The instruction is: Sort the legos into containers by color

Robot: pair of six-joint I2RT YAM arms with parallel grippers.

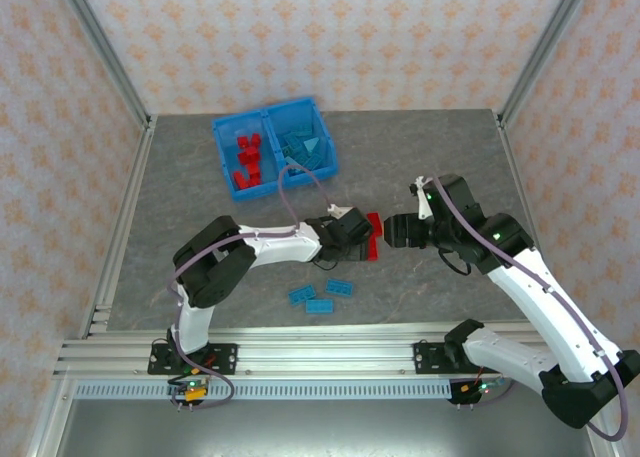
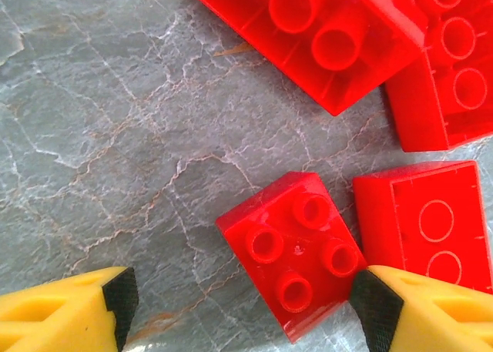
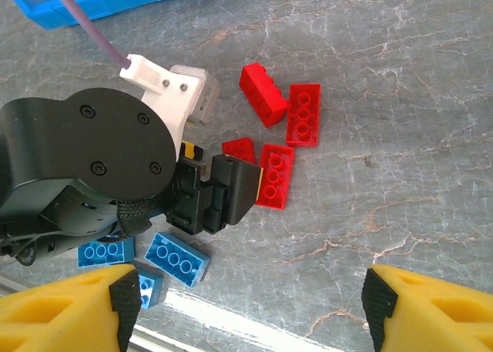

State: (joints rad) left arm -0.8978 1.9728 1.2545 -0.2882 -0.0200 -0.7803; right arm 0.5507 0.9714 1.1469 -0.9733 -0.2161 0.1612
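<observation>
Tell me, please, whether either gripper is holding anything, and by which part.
Nothing is held. The left gripper stands open astride a loose red brick; the right gripper is open too.

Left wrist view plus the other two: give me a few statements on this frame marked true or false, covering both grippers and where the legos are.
1. The left gripper is open, with a small red brick between its fingers. True.
2. The bin's red legos sit in its right compartment. False: they are in the left one; the right holds blue legos.
3. Three loose blue bricks lie on the table near the arms' bases. True.
4. The right gripper is shut on a red brick. False: it is open and holds nothing.
</observation>
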